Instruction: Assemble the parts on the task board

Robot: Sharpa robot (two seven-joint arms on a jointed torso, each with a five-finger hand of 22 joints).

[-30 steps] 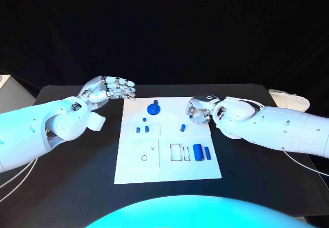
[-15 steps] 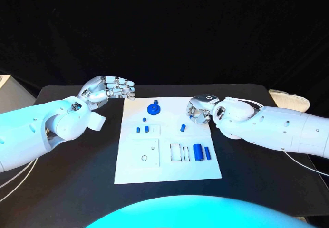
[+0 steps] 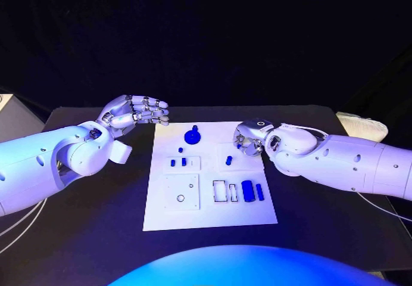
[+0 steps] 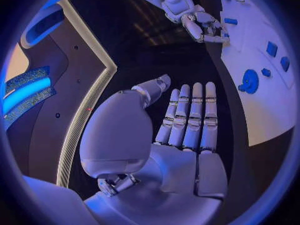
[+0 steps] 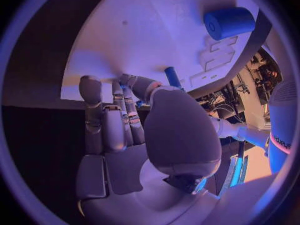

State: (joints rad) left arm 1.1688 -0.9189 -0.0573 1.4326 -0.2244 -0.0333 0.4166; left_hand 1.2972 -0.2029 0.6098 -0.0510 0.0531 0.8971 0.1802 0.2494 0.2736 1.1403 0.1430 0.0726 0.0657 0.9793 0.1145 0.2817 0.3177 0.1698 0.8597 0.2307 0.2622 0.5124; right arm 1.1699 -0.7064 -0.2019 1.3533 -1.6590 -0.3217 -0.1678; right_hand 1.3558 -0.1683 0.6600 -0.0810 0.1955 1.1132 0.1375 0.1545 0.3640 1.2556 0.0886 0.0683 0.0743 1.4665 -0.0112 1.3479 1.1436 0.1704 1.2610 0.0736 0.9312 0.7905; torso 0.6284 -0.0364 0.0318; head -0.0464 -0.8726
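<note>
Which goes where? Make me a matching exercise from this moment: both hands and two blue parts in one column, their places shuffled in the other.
Things
1. left hand
2. right hand
3. round blue part
4. large blue cylinder

Places
A. lying beside the rectangular outlines, on the near right of the task board
B. over the black table, by the board's far left corner
C. at the board's far end, about mid-width
D. over the board's far right edge

Pairs: 1-B, 2-D, 3-C, 4-A
</note>
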